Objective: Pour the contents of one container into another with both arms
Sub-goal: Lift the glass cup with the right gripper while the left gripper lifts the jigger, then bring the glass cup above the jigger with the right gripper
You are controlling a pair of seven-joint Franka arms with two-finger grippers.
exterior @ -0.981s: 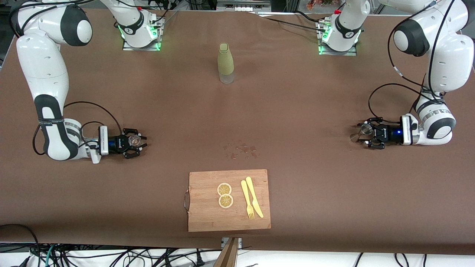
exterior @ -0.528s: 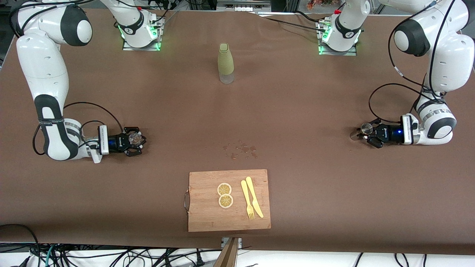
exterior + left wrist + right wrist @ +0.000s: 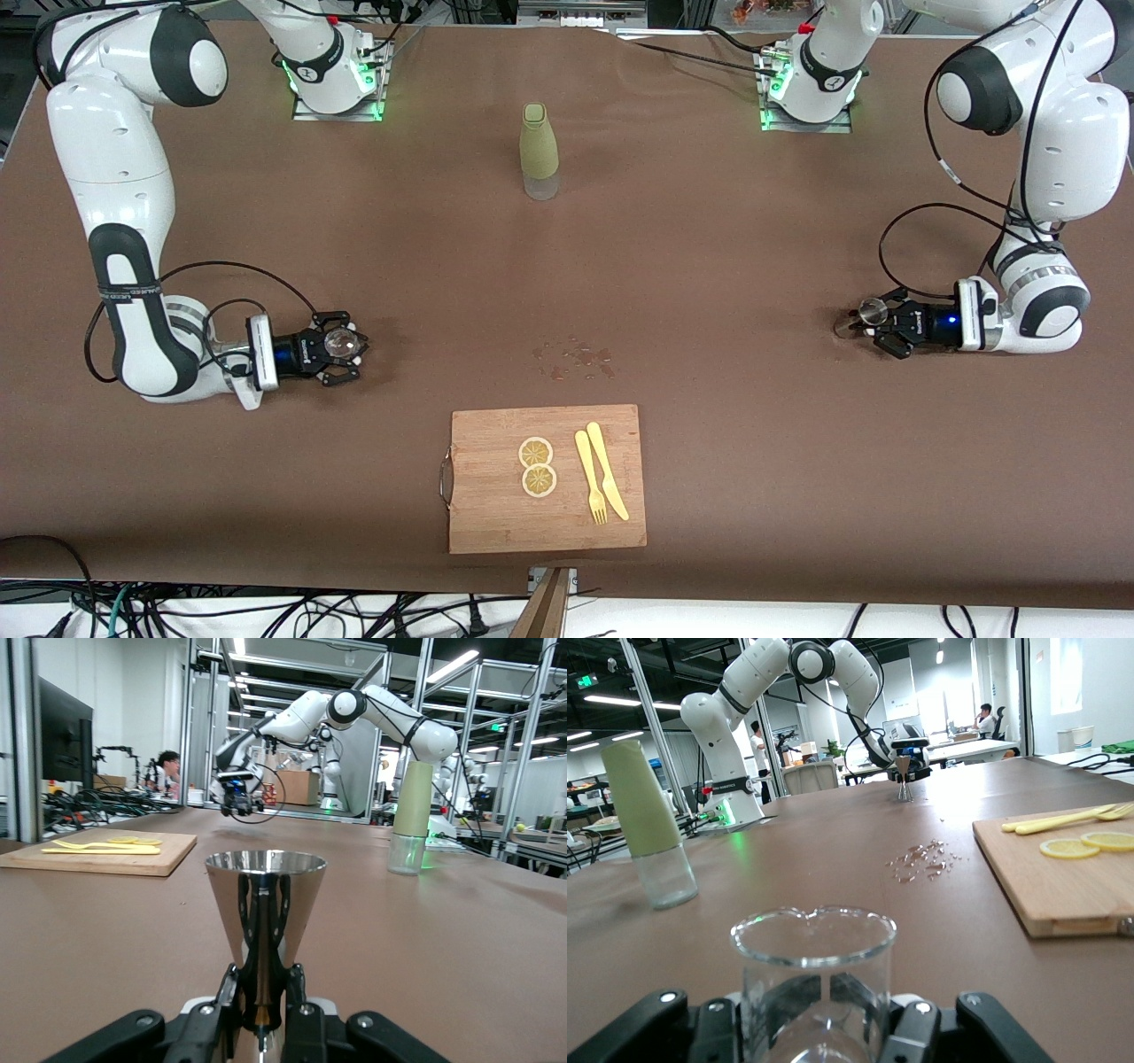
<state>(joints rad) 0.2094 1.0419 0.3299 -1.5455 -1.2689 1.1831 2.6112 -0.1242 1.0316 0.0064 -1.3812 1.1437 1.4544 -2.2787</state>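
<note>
My right gripper [image 3: 342, 347] is shut on the small clear glass [image 3: 339, 342], upright and low over the table at the right arm's end. In the right wrist view the glass [image 3: 812, 979] fills the space between the black fingers [image 3: 914, 1029]. My left gripper [image 3: 879, 321] is shut on the silver jigger [image 3: 872, 310] at the left arm's end. The left wrist view has the jigger [image 3: 264, 895] upright, open cup on top, and its narrow waist is pinched by the gripper [image 3: 263, 990]. I cannot tell what is inside either one.
An olive-green bottle [image 3: 539, 151] stands mid-table near the bases. A wooden cutting board [image 3: 496, 518] with lemon slices [image 3: 537, 467] and a yellow knife and fork [image 3: 601, 483] lies near the front edge. Spilled droplets [image 3: 574, 359] mark the table between bottle and board.
Both grippers went from open to shut, the right on the glass, the left on the jigger. The right gripper then carried the glass a little toward the table's middle.
</note>
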